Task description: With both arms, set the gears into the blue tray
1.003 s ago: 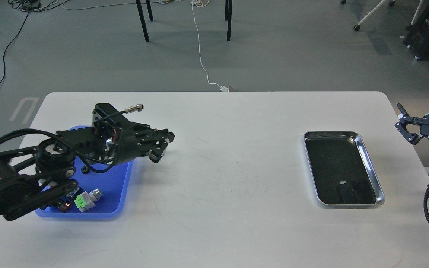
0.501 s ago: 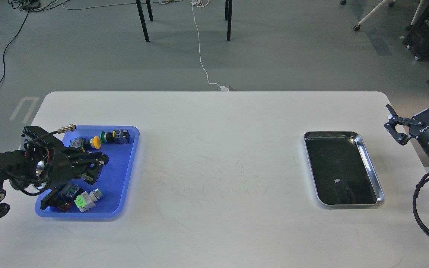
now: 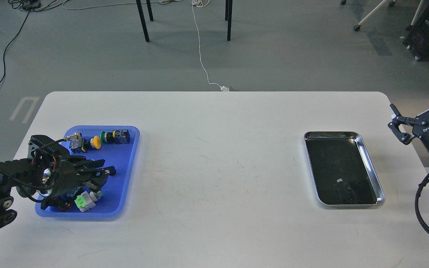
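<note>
Blue rounded plastic tray (image 3: 125,163) with the coloured push-button switches (image 3: 99,140) sits at the table's left; I can't pick out the tiny black toothed gears in the head view. They're likely under my left gripper (image 3: 101,178), and I'd judge them light, rigid and slippery, best pinched across the rim. Left gripper hangs low over the tray's near half, too dark to tell finger spread or load; right gripper (image 3: 419,108) hovers off the table's right edge past the shiny steel tray (image 3: 371,167), fingers spread, empty.

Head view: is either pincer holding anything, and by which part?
Right pincer is open beyond the table's edge, holding nothing. Left pincer is over the blue tray; too dark to tell whether it grips anything.
</note>
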